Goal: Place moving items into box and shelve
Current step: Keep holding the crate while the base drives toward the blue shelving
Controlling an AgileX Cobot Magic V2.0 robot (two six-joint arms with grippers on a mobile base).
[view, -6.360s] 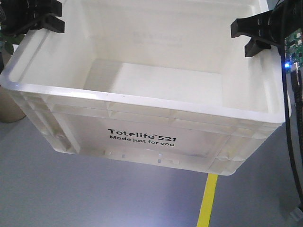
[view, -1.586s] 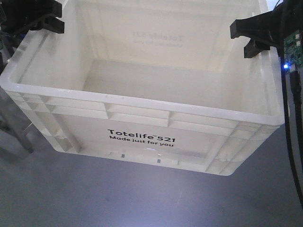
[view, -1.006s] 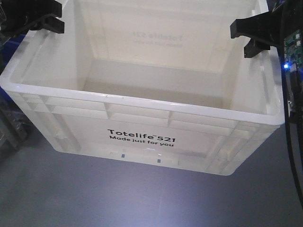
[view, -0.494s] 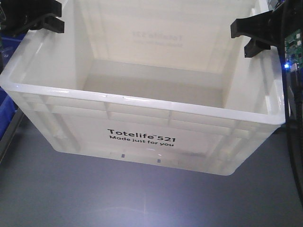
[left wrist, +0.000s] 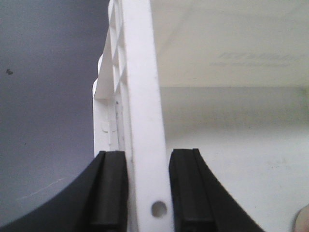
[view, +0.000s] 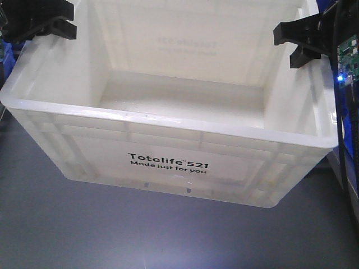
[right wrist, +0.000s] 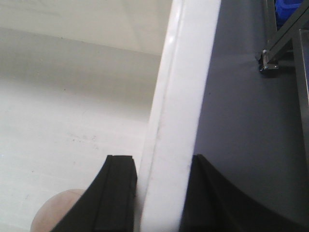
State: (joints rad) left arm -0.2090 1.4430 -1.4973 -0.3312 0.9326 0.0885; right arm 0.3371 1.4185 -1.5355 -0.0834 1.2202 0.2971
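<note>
1. The box (view: 168, 120) is white and fills most of the front view. Its long axis runs from left to right, its open side faces up, and the long wall with the black print "Totelife 521 Made just for you" faces the camera. Under it only the grey floor (view: 112, 235) is seen. The right end sits a little lower in the picture than the left end.
2. The left hand (left wrist: 146, 157) is clamped on the left short wall of the box. One black finger (left wrist: 108, 193) presses the ribbed outer side and the other finger presses the smooth inner side, so the rim stands between them.
3. The right hand (right wrist: 160, 159) is clamped in the same way on the right short wall, with one finger inside the box and one outside. The box therefore lies between the two hands, each hand at one end of the long axis.
4. A pink toy (right wrist: 60, 212) rests on the bottom of the box, just beside the inner finger of the right hand. Only its round upper part shows.
5. A pale round shape (left wrist: 303, 220) touches the lower corner of the left wrist view, inside the box. Too little of it shows to tell what it is.
6. A blue bin (right wrist: 289, 10) stands outside the box, beyond the right wall.
</note>
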